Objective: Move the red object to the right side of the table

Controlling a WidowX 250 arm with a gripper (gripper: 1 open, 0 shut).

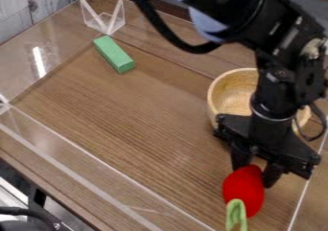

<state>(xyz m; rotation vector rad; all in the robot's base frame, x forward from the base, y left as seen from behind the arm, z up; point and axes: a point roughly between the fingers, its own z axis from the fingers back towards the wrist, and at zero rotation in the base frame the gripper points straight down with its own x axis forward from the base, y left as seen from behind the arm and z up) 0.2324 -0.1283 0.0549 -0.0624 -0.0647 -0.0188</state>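
My claw (pixel 263 168), its opening unclear, is meeting the red toy (pixel 243 185) lying lengthwise toward the camera's side.

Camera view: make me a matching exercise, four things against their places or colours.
1. Red toy
2. Green block
3. Wooden bowl
4. Arm

A. partly hidden behind the arm
B. black
C. right beneath the jaws, leafy end toward the camera
D. at the upper left, away from the arm

Pairs: 1-C, 2-D, 3-A, 4-B
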